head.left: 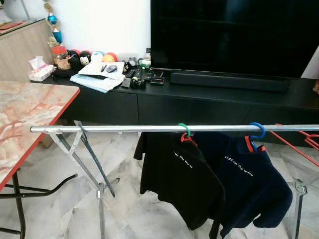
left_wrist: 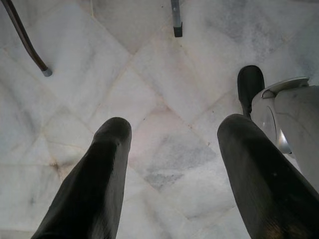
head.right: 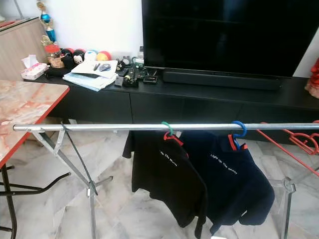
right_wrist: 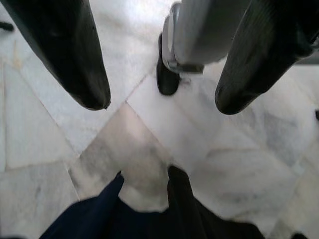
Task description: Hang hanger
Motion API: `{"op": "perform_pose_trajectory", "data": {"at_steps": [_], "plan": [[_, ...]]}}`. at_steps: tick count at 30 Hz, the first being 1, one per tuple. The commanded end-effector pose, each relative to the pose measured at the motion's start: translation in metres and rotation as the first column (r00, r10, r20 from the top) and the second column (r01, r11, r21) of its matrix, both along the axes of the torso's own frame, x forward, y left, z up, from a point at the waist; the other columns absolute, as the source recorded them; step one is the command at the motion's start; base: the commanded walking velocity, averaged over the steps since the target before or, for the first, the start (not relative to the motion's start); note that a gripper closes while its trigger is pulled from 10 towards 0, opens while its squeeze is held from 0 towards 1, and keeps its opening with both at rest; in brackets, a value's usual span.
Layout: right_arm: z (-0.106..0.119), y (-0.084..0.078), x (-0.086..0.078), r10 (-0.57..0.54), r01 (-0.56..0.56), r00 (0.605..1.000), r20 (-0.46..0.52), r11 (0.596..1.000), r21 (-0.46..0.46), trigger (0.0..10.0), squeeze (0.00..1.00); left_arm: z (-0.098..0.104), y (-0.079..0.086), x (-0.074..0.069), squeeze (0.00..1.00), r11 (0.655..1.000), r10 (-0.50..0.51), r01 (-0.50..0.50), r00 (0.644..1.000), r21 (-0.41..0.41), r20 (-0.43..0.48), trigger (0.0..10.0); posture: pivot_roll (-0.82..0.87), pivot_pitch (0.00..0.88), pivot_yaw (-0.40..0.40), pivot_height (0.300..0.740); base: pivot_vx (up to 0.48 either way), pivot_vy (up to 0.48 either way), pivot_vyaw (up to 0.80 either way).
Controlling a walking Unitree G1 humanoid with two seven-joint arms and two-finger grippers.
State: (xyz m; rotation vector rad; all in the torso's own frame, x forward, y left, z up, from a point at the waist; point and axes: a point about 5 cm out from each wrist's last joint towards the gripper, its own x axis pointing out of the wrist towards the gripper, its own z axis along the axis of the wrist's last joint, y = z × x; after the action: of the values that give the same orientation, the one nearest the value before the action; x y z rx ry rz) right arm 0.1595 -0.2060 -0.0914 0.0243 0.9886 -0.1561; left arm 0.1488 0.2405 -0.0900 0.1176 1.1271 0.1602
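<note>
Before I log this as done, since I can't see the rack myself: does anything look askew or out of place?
Nothing stands out. Two dark shirts hang from the rail on a green hook and a blue hook.

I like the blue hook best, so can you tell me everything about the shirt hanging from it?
The dark navy shirt hangs from a blue plastic hanger hook over the silver metal rail. It has a red collar and small white lettering on the chest. It looks like soft cloth, drooping limp towards the marble floor. Its left edge overlaps the black shirt beside it.
</note>
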Motion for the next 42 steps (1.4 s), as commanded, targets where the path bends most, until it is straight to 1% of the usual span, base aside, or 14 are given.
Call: {"op": "perform_pose_trajectory", "data": {"at_steps": [1, 3, 5, 8, 13, 19, 28, 31, 38, 42], "plan": [[0.002, -0.002, 0.002, -0.021, 0.020, 1.000, 0.023, 1.000, 0.012, 10.0, 0.00, -0.002, -0.001, -0.005, 0.00, 1.000, 0.019, -0.019, 1.000, -0.011, -0.021, 10.0, -0.03, 0.000, 0.011, 0.740, 0.000, 0.000, 0.00], [0.002, -0.002, 0.002, -0.022, 0.021, 0.999, 0.026, 1.000, 0.013, 10.0, 0.00, -0.003, -0.002, -0.005, 0.00, 1.000, 0.021, -0.022, 1.000, -0.013, -0.020, 10.0, -0.03, 0.000, 0.011, 0.740, 0.000, 0.000, 0.00], [0.001, -0.005, -0.002, -0.023, 0.023, 1.000, 0.018, 1.000, 0.011, 10.0, 0.00, -0.003, -0.002, -0.005, 0.00, 0.999, 0.034, -0.035, 0.999, -0.020, -0.007, 10.0, -0.03, 0.000, 0.009, 0.740, 0.000, 0.000, 0.00], [0.000, -0.007, -0.005, -0.027, 0.027, 1.000, 0.014, 1.000, 0.013, 10.0, 0.00, -0.002, -0.002, -0.005, 0.00, 0.999, 0.029, -0.029, 1.000, -0.016, 0.006, 10.0, -0.03, 0.000, 0.010, 0.740, 0.000, 0.000, 0.00], [0.000, -0.007, -0.006, -0.035, 0.035, 0.999, 0.019, 0.999, 0.023, 10.0, 0.00, -0.001, -0.001, -0.003, 0.00, 1.000, 0.007, -0.007, 1.000, -0.008, 0.016, 10.0, -0.04, 0.000, 0.018, 0.740, 0.000, 0.000, 0.00], [0.000, -0.005, -0.004, -0.036, 0.035, 0.999, 0.023, 0.999, 0.028, 10.0, 0.00, -0.001, 0.001, -0.004, 0.00, 1.000, 0.005, -0.005, 1.000, -0.005, 0.016, 10.0, -0.04, 0.000, 0.022, 0.740, 0.000, 0.000, 0.00], [0.000, -0.016, -0.009, -0.048, 0.047, 0.999, 0.021, 0.999, 0.026, 10.0, 0.00, -0.001, 0.001, -0.005, 0.00, 1.000, 0.007, -0.007, 1.000, -0.007, -0.001, 10.0, -0.03, 0.000, 0.024, 0.740, 0.000, 0.000, 0.00], [0.001, -0.019, -0.009, -0.048, 0.047, 0.999, 0.025, 0.999, 0.025, 10.0, 0.00, -0.001, 0.001, -0.005, 0.00, 1.000, 0.008, -0.008, 1.000, -0.008, -0.002, 10.0, -0.03, 0.000, 0.024, 0.740, 0.000, 0.276, 0.00], [0.003, -0.020, -0.006, -0.046, 0.045, 0.998, 0.034, 0.999, 0.025, 10.0, 0.00, -0.002, 0.001, -0.005, 0.00, 1.000, 0.007, -0.007, 1.000, -0.011, 0.001, 10.0, -0.03, 0.000, 0.024, 0.740, 0.000, 0.286, 0.00], [0.004, -0.026, -0.006, -0.045, 0.045, 0.998, 0.034, 0.999, 0.021, 10.0, 0.00, -0.002, 0.001, -0.006, 0.00, 1.000, 0.002, -0.002, 1.000, -0.010, 0.001, 10.0, -0.03, 0.000, 0.025, 0.740, 0.000, 0.285, 0.00]]}}
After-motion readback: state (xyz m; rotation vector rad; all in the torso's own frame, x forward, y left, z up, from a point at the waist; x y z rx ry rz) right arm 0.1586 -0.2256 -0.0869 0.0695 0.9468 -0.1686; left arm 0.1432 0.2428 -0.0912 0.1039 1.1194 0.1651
